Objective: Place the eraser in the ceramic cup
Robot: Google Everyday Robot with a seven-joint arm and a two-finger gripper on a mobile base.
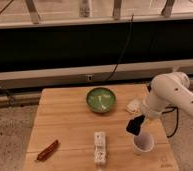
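The ceramic cup (143, 143), small, whitish and without a handle, stands upright near the front right of the wooden table (70, 120). My gripper (135, 126), white, hangs from the white arm (170, 95) just above and left of the cup's rim, close to it. I cannot tell whether it holds anything. I cannot make out the eraser with certainty. A white oblong block (99, 147) lies at the front middle of the table. A small pale object (134, 105) lies beside the arm.
A green bowl (100, 99) stands at the back middle of the table. A reddish-brown elongated object (47, 150) lies at the front left. A black cable (121, 47) hangs behind the table. A metal railing runs along the back.
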